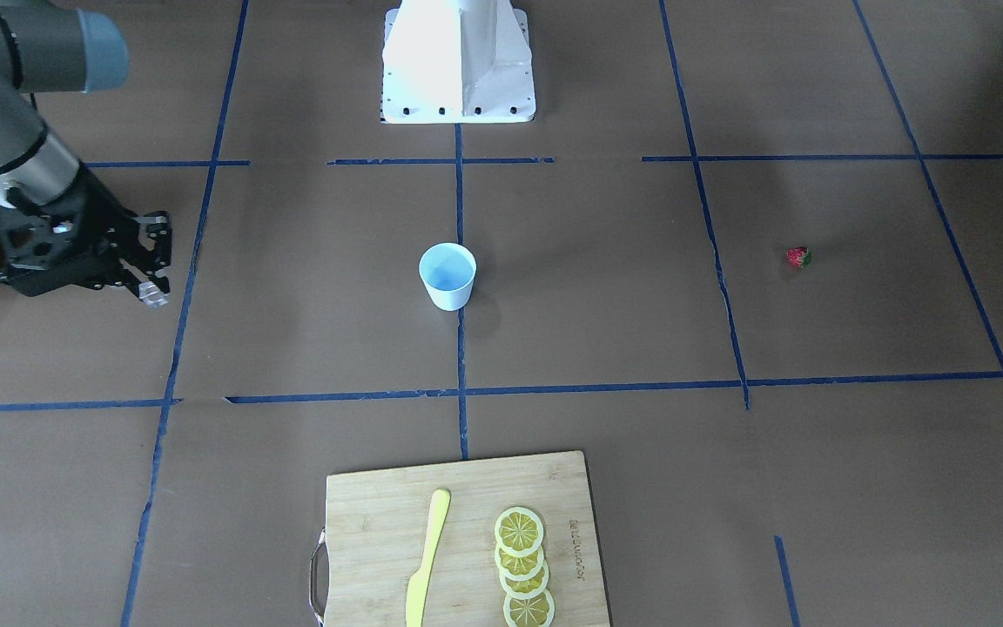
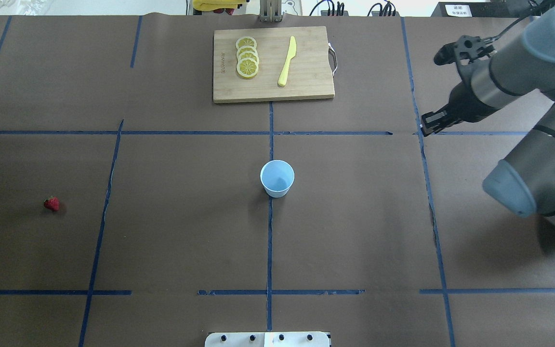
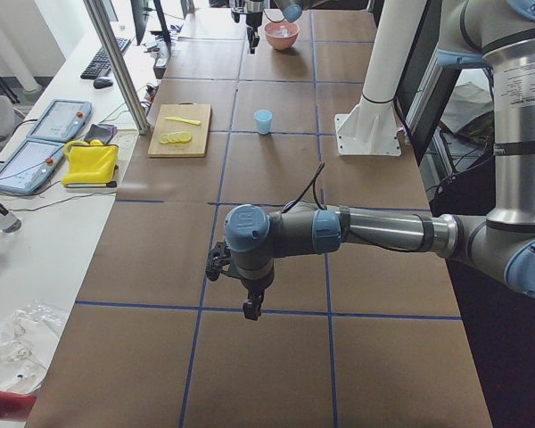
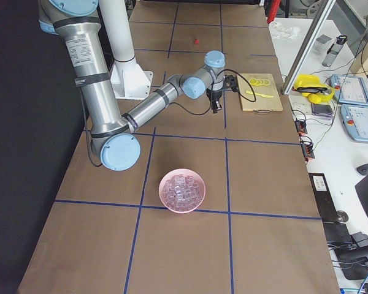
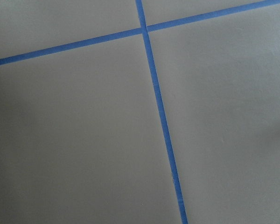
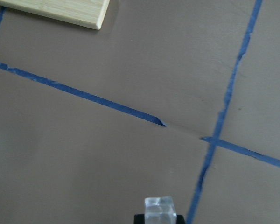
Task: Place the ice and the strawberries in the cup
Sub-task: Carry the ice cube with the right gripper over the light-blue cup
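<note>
My right gripper (image 1: pixel 150 287) is shut on one clear ice cube (image 6: pixel 159 209) and hovers over the table, well to the side of the cup (image 1: pixel 447 276). The cup is pale blue, upright, and looks empty in the overhead view (image 2: pixel 277 178). The tiny red strawberry (image 2: pixel 51 204) lies alone on the table far on the cup's other side. More ice (image 4: pixel 182 191) fills the pink bowl (image 4: pixel 162 191). My left gripper (image 3: pixel 250 308) points down over bare table; it shows clearly only in the exterior left view, so I cannot tell if it is open or shut.
A wooden cutting board (image 2: pixel 306 77) at the near edge carries lemon slices (image 2: pixel 247 57) and a yellow knife (image 2: pixel 287 61). The white robot base (image 1: pixel 458 61) stands behind the cup. Blue tape lines cross the brown table.
</note>
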